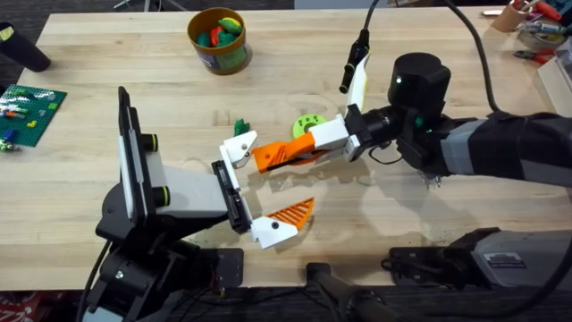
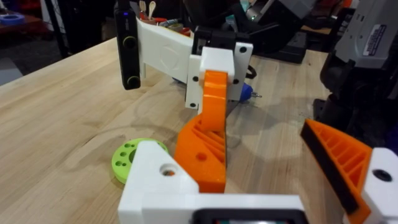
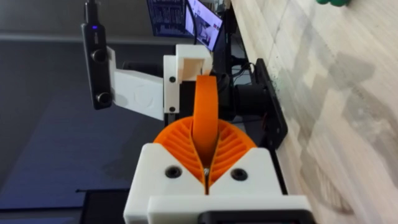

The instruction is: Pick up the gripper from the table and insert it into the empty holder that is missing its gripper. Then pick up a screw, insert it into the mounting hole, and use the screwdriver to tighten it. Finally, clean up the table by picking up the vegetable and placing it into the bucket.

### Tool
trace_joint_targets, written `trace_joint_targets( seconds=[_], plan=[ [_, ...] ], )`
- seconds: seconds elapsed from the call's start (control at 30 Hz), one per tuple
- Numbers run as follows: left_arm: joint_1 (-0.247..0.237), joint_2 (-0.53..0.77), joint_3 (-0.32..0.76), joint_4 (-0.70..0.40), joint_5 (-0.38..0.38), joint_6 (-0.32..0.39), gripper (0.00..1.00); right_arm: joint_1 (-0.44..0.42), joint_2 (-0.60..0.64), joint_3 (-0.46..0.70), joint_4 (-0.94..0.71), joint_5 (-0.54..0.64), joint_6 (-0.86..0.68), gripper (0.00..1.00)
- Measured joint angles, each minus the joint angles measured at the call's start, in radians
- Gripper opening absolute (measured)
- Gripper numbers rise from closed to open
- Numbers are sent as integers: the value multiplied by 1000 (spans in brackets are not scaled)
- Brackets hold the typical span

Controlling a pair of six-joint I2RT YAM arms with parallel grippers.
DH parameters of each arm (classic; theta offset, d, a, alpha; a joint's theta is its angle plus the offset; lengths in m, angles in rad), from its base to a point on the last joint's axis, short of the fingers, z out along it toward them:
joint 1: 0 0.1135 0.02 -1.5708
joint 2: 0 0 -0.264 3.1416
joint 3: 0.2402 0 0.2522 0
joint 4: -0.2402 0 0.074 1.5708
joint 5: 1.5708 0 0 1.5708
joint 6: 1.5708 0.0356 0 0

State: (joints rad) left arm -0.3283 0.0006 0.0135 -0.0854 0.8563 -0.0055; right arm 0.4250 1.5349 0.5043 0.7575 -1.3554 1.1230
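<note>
Gripper (image 1: 284, 154), clamped between the right gripper's (image 3: 205, 168) pads, meets the empty holder (image 1: 238, 149) mid-table, while the overhead view adds the bucket (image 1: 218, 40) near the far edge.

Robotics lab or maker workshop. Large butcher-block table (image 1: 107, 54) served as the workbench, with two robot arms mounted at its near edge. On the table's left edge sat a green Lego baseplate (image 1: 29, 109) with loose bricks. Past the table's far right corner, a cup of tools (image 1: 511, 15) and cluttered bench stuff. Lit computer monitors (image 3: 199, 22) showed beyond the table's edge in the right wrist view. Black cables (image 1: 474, 45) ran over the table's right side.
</note>
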Motion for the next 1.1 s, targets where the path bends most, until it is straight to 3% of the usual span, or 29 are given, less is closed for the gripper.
trace_joint_targets(
  seconds=[0.5,0.9,1.1],
  plan=[
    [0,0,0,0,-3,-2,983,-38,-8,-3,-18,-64,7,17],
    [0,0,0,0,-3,-2,983,-50,-209,-55,-17,-97,40,17],
    [0,0,0,0,-3,-2,983,-50,-226,-59,-18,-97,77,17]
  ],
)
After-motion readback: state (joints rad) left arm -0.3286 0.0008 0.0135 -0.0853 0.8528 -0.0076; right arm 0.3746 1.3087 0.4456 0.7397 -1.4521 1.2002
